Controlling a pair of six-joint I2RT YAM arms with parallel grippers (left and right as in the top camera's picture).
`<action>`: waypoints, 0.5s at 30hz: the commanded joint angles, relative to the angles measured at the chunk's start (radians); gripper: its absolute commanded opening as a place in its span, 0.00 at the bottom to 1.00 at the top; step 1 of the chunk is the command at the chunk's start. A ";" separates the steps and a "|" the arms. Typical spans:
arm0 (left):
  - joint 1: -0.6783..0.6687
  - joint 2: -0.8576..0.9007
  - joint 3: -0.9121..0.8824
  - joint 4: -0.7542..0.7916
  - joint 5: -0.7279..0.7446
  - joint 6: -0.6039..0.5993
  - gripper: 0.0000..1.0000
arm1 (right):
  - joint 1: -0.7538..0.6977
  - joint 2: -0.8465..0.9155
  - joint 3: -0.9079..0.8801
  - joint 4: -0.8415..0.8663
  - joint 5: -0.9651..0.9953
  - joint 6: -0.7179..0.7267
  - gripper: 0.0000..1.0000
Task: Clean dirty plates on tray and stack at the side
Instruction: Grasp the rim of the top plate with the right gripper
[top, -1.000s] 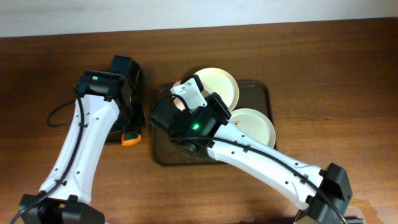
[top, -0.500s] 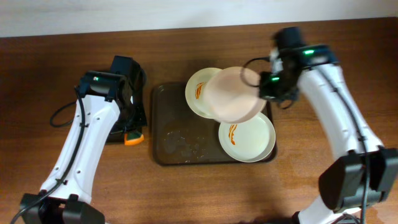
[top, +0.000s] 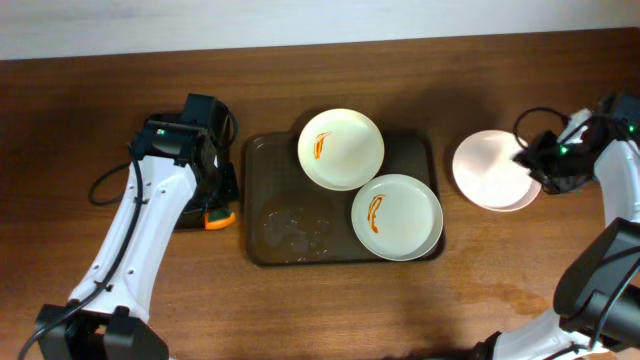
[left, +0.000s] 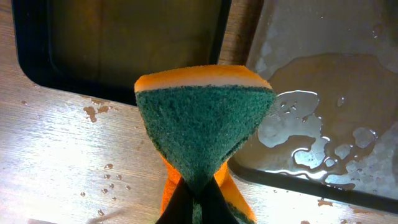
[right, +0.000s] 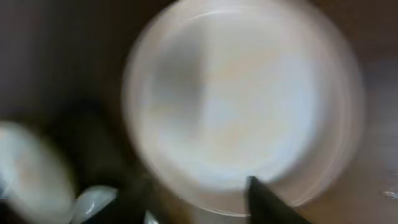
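Sponge first: your left claw (left: 198, 198) is pinched tight on a green-faced orange scouring sponge (left: 202, 137), folding it into a wedge. It hangs over the wet wooden table (left: 56, 155) between the small narrow black tray (left: 118, 43) and the large dark brown rounded plastic tray (left: 329, 56).

Nearest you on the brown tray lies a patch of water (top: 295, 228). To its right is a round shallow cream plate (top: 396, 216) with an orange-red sauce streak (top: 375, 213).

Further out, on the bare table right of the tray, sits a plain pale round plate (top: 490, 170) with no streak, which reads as the start of the stack. Your right claw (top: 542, 165) is at that plate's right rim. The wrist view is smeared, but the jaws are opening and have let go of the plate.

Farthest is a second cream streaked plate (top: 341, 148), which overhangs the tray's far rim and meets the nearer plate edge to edge.

Treat these plates as stiff, light and probably slick once wet, and they would chip if dropped. Pinch across the raised lip, not the flat centre. On the far plate, the overhanging edge looks like the easiest place to take hold.
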 joint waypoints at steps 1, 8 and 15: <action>0.002 -0.002 -0.006 0.020 0.011 0.016 0.00 | 0.176 0.002 0.076 -0.018 -0.187 -0.100 0.64; 0.002 -0.002 -0.006 0.027 0.045 0.020 0.00 | 0.728 0.194 0.096 0.252 0.407 0.044 0.82; 0.002 -0.002 -0.006 0.031 0.045 0.020 0.00 | 0.732 0.328 0.097 0.315 0.205 0.061 0.19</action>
